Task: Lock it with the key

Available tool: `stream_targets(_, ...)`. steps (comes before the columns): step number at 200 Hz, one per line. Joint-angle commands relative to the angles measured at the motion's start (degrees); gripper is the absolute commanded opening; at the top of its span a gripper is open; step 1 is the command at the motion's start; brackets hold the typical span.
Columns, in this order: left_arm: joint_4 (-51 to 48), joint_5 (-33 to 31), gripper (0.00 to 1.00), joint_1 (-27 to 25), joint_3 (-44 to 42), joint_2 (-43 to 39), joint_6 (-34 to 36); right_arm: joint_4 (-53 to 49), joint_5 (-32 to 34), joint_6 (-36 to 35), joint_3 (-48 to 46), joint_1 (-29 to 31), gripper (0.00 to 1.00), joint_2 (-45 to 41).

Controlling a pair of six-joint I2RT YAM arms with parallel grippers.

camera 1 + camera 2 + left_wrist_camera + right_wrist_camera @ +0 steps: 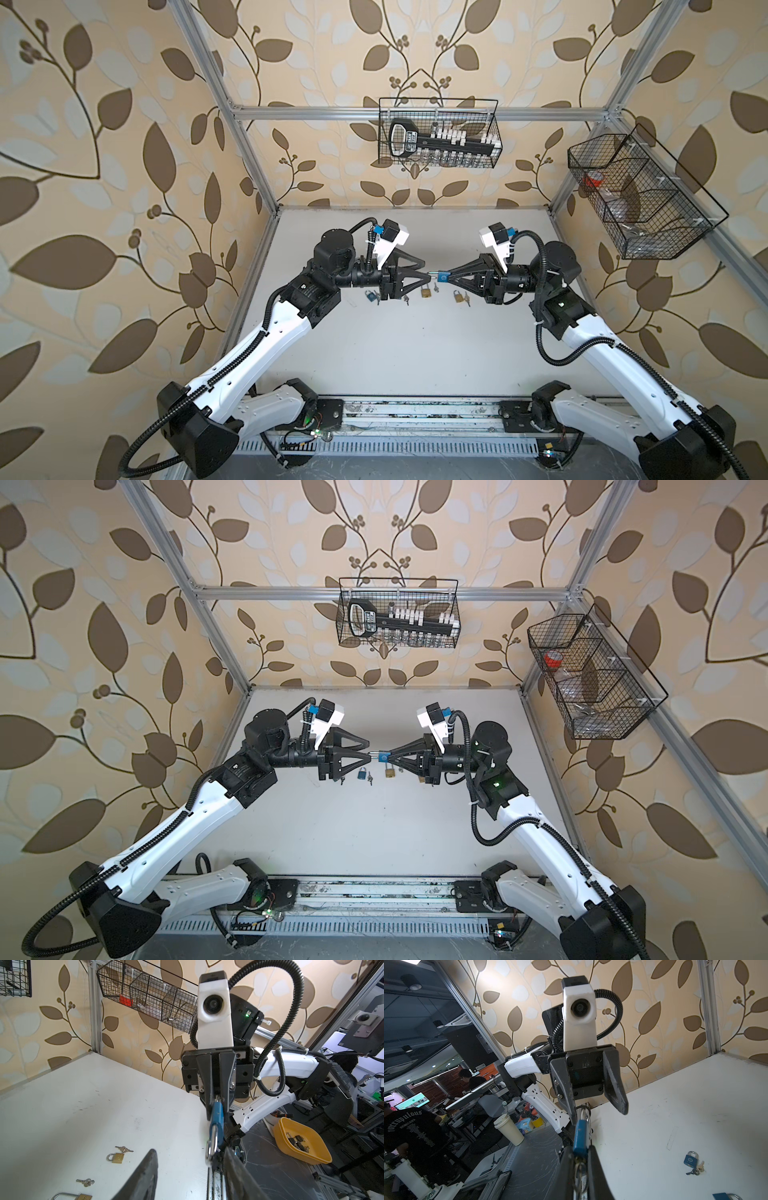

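1. Currently the right gripper (450,276) is clenching its jaws on the body of a small blue padlock with a silver shackle (443,276), holding it in the air above the white tabletop (395,353), midway between the two arms.
2. The padlock is lying sideways, with its shackle pointing toward the left gripper (427,268).
3. The left gripper's jaws are standing apart and grasping nothing. The shackle is sitting between them, close against one fingertip.
4. A small metal key (577,1160) with its ring is hanging at the lock's base, tucked between the right jaws.
5. Whether the shackle is snapped home, I cannot tell.
6. Underneath, a brass padlock (425,292), a second brass padlock (457,296) and a second blue padlock (370,296) are lying on the tabletop, with loose keys (124,1149) resting just beside them.
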Motion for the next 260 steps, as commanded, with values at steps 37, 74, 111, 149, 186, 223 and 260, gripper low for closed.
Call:
stream_targets(37,1.8,5.0,0.28,-0.5,2.9,0.2,-0.1,-0.5,1.0,-2.0,1.5,0.2,0.0,-1.0)
stream_targets(74,1.6,5.5,0.13,-0.6,3.0,0.2,-0.1,-1.6,1.2,-3.1,1.5,0.2,0.0,-1.1)
stream_targets(111,1.0,4.8,0.0,-0.6,3.0,0.2,-0.1,-3.4,0.9,-5.5,1.6,0.2,0.0,-1.0)
stream_targets(149,0.7,4.8,0.0,-0.6,3.5,0.9,-0.4,-6.4,1.3,-10.0,2.1,0.3,0.0,-0.9)
stream_targets(186,-1.3,5.5,0.0,-2.6,5.3,2.9,0.7,-5.6,0.9,-10.7,2.4,0.9,0.0,0.2)
stream_targets(223,-1.9,2.3,0.0,-7.4,5.2,4.7,2.8,-4.7,2.2,-10.8,3.7,3.9,0.0,2.2)
stream_targets(260,1.5,2.1,0.0,-8.5,2.9,6.1,0.3,2.4,4.2,-6.5,2.2,4.5,0.0,1.7)
